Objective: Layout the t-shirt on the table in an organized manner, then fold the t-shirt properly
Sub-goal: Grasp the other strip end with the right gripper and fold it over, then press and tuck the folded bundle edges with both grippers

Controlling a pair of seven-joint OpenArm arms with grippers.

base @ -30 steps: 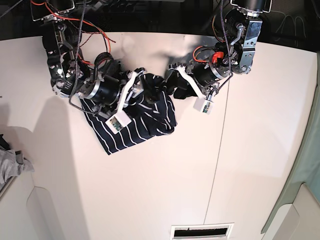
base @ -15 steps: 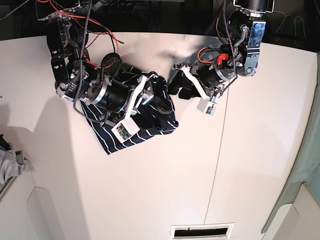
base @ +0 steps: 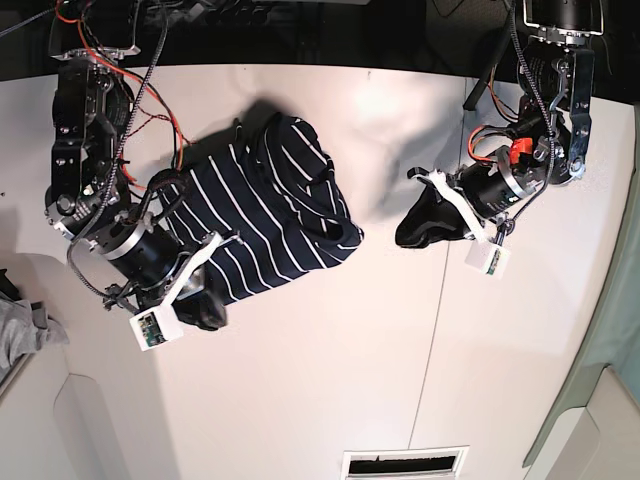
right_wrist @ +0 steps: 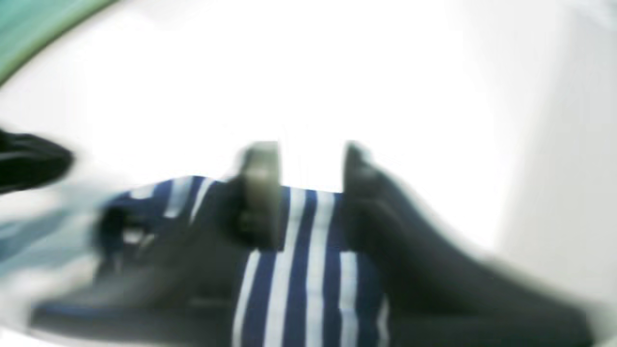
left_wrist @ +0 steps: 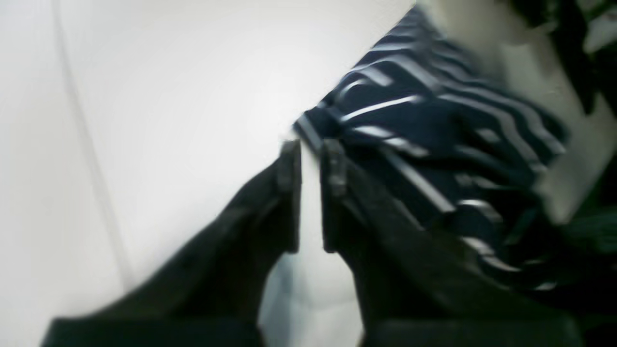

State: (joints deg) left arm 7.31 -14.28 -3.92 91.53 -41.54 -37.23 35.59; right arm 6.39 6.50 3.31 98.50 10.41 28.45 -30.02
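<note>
The navy white-striped t-shirt point(base: 265, 210) lies rumpled and partly spread on the white table point(base: 320, 380), left of centre. My right gripper point(base: 205, 310) hovers at its lower-left edge. In the blurred right wrist view its jaws point(right_wrist: 311, 149) stand apart, with striped fabric point(right_wrist: 299, 270) below and between them. My left gripper point(base: 405, 235) is over bare table, just right of the shirt and apart from it. In the left wrist view point(left_wrist: 311, 144) its jaws are almost together and hold nothing, and the shirt point(left_wrist: 434, 159) lies to the right.
A dark seam point(base: 430, 330) runs down the table right of centre. A small grey cloth point(base: 20, 330) lies at the left edge. A vent slot point(base: 405, 462) sits at the front edge. A teal curtain point(base: 620, 300) hangs at the right.
Both arms have pulled off the shirt: the right gripper swung down-left to its lower edge and the left gripper moved right onto bare table. The shirt now shows uncovered and more spread.
</note>
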